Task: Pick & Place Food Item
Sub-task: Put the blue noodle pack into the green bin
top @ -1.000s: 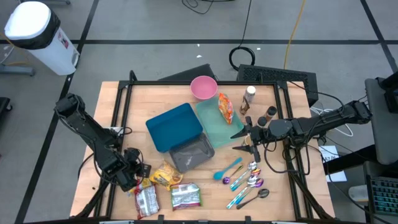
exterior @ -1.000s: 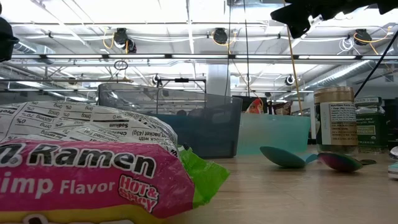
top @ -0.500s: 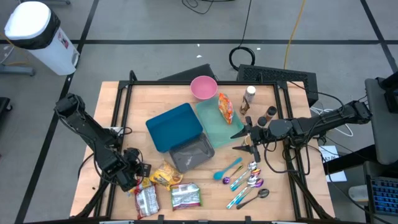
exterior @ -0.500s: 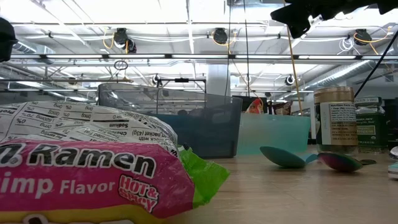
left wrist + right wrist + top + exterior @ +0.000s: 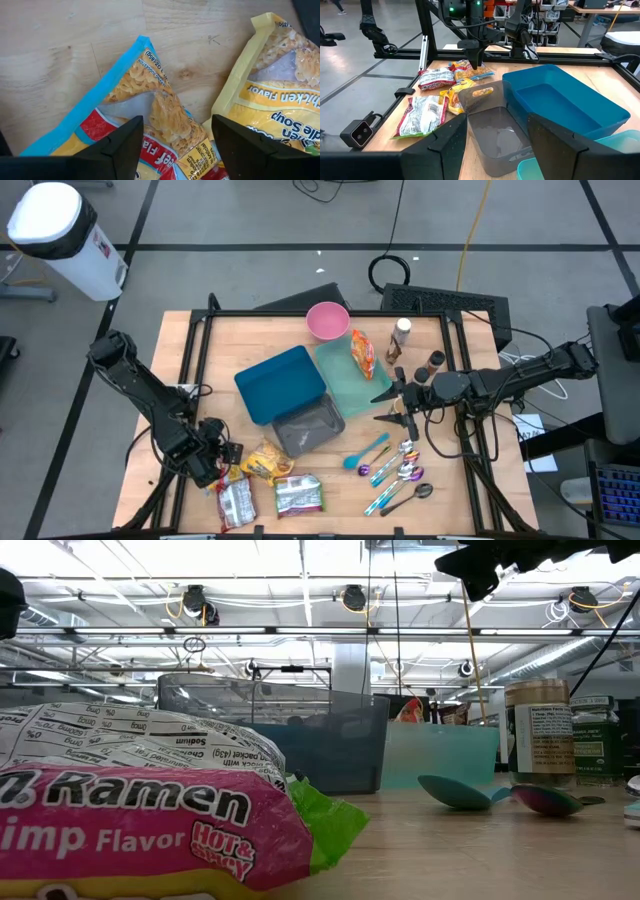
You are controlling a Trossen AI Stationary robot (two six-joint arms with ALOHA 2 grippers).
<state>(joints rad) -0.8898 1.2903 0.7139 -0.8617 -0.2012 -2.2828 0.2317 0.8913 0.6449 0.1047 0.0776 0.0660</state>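
Note:
Several ramen packets lie flat at the table's near left. A blue-edged packet lies under my left gripper, which points down over it, open, one finger to each side of the noodle block. A yellow chicken-flavour packet lies beside it and also shows in the high view. A pink packet and a green packet lie nearer the front edge. My left gripper also shows in the high view. My right gripper hangs open and empty above the table's right middle.
A blue bin, a grey bin and a pale teal bin sit mid-table. A pink bowl, an orange snack bag and spice bottles stand at the back. Coloured spoons lie at the near right.

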